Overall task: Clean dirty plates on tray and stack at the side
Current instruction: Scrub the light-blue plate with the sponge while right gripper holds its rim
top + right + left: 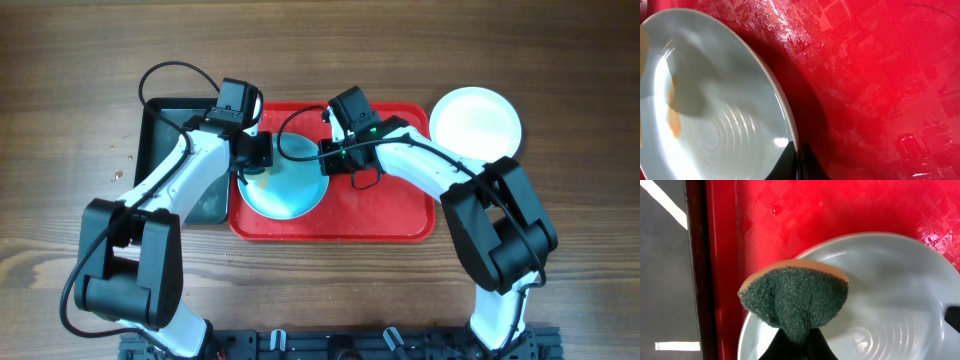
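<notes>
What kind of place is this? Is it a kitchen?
Probably a robot workbench, not a real kitchen: a wooden table, two robot arms, and a red tray holding a turquoise plate, with a green sponge at it.

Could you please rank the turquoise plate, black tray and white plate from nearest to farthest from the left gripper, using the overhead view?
From the left gripper:
1. turquoise plate, directly beneath it on the red tray.
2. black tray, just to its left.
3. white plate, far to the right.
</notes>
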`<state>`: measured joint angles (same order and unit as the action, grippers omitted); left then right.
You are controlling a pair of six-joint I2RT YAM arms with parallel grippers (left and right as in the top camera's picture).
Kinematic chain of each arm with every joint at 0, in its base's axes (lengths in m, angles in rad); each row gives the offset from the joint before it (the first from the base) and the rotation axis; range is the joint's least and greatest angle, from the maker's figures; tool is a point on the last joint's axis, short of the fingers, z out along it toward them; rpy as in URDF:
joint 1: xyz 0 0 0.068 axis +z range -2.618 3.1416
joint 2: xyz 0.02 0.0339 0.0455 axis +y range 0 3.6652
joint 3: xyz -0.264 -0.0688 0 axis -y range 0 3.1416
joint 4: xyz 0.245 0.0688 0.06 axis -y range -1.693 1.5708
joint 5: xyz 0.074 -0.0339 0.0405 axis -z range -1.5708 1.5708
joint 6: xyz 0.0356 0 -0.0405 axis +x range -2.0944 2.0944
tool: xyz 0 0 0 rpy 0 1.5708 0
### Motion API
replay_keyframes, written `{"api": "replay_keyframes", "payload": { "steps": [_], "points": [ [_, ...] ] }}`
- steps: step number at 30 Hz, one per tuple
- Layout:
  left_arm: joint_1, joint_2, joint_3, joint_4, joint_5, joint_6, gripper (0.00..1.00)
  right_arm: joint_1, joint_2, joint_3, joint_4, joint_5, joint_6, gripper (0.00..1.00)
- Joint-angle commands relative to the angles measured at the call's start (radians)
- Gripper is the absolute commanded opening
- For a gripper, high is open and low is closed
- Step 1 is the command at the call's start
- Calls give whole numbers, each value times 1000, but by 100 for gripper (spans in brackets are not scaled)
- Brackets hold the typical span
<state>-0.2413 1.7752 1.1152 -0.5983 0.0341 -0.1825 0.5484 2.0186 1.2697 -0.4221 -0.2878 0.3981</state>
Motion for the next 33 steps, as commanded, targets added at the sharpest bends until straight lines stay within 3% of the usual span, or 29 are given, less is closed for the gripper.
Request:
{"api": "replay_keyframes", "payload": {
  "steps": [1, 18, 33],
  "points": [
    [-3, 10, -6, 4, -10, -12, 4, -2, -13, -8, 3, 2, 5, 4],
    [-4, 62, -6, 3, -10, -8, 4, 26, -13, -9, 47, 116, 129, 4],
    [-4, -40, -6, -57, -9, -5, 4, 71, -13, -9, 52, 214, 102, 4]
  ]
}}
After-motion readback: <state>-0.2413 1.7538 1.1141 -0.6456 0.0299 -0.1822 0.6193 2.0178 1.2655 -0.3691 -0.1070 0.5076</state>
